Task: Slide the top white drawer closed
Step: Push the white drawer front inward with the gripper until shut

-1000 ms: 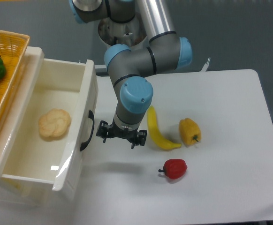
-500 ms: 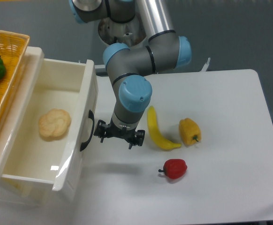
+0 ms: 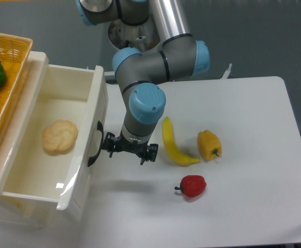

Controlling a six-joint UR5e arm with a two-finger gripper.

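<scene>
Beside gripper [image 3: 129, 150]: banana [image 3: 173, 142], peppers.

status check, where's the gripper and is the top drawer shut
Gripper open, empty, right beside the handle. Top drawer wide open, bread roll inside. Nothing blocking.

Top white drawer [image 3: 42, 170] pulled far out, a pale bread roll [image 3: 59, 136] inside. Gripper [image 3: 129, 150] spread apart, just beside the curved black handle [image 3: 95, 144]. Banana [image 3: 174, 143], yellow pepper [image 3: 209, 145] and red pepper [image 3: 193, 185] on the white table [image 3: 254, 170].
</scene>
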